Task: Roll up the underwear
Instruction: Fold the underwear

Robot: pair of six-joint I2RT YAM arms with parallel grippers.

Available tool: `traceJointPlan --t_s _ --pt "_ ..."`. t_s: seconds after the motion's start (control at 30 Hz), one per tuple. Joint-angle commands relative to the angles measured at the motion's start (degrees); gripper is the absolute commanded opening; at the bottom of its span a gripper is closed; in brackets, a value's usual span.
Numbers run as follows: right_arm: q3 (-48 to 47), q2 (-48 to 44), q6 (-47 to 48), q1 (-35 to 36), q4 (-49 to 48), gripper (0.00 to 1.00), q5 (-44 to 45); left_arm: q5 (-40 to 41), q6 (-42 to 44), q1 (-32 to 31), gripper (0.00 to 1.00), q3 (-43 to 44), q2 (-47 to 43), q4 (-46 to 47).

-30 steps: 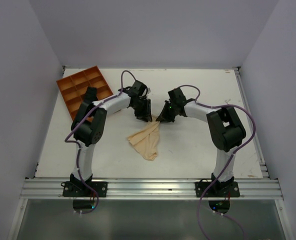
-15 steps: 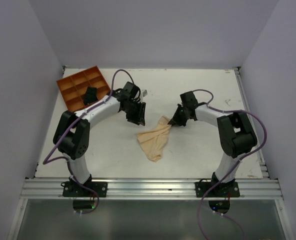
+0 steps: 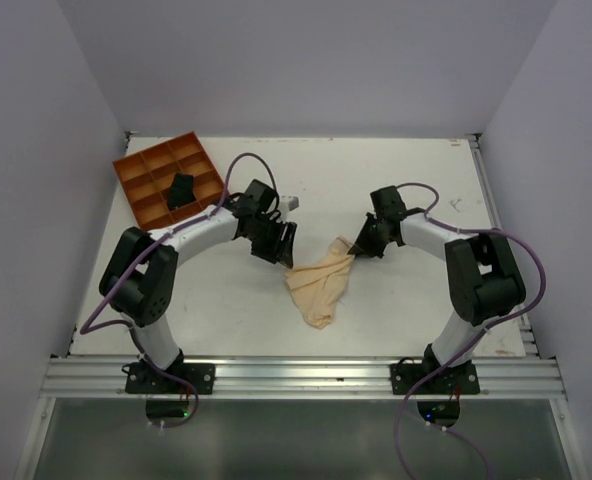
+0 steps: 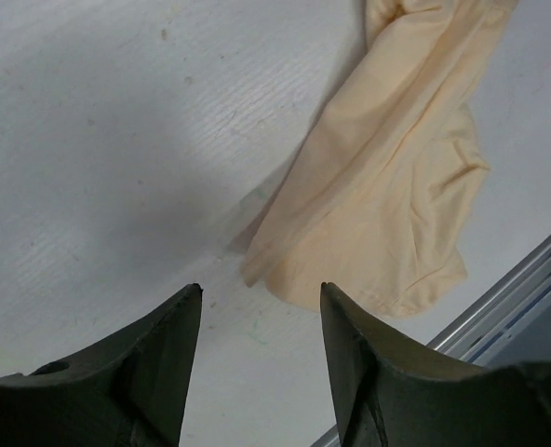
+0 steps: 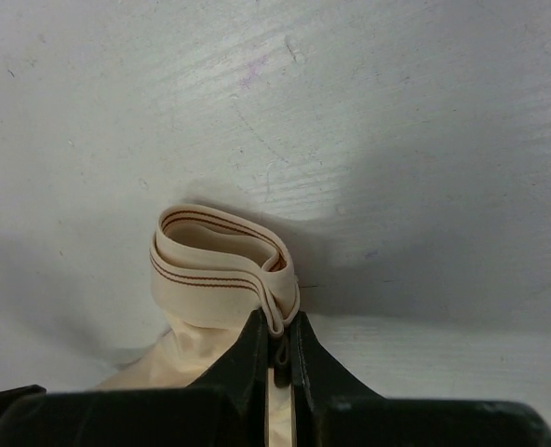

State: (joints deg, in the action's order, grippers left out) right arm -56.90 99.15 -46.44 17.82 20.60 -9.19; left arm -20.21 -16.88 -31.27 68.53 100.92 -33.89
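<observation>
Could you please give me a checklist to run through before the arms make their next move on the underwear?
1. Grip: right gripper shut on the waistband of the underwear: ok.
2. Free arm: left gripper open and empty: ok.
3. Fabric edge lying just ahead of the left gripper: ok.
4. Fabric spread flat for rolling: not ok, it is wrinkled and bunched.
5. Number of layers pinched by the right gripper: cannot tell.
</observation>
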Motion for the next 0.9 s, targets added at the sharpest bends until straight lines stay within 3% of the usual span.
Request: traceJointPlan --t_s 0.0,0.13,0.23,0.37,0.53,0.87 --pt "0.7 -2.1 0.6 -0.1 1.8 0.0 2.1 -6.8 9.1 -0.3 0.59 1.0 -0.1 7.2" --pt "0.6 -1.5 0.5 -0.2 1.3 0.0 1.7 -6.9 15.3 -0.5 0.66 4.3 1.7 4.9" --pt "-0.3 -0.7 1.0 -0.2 1.4 0.0 1.3 -11.7 21.1 -0.7 0.66 0.9 -0.2 9.3" --pt "-0.6 -0.6 1.6 -0.2 1.6 0.0 0.8 -8.5 29.5 -2.9 0.67 -0.5 -1.8 9.1" --pt "-1.4 0.6 1.5 -0.2 1.1 0.0 -0.5 -11.9 36.8 -5.1 0.71 -4.3 -3.3 11.3" --pt "-2.2 1.0 0.4 -0.2 -0.3 0.0 -2.4 -4.9 36.8 -9.4 0.79 -5.3 -0.6 14.6"
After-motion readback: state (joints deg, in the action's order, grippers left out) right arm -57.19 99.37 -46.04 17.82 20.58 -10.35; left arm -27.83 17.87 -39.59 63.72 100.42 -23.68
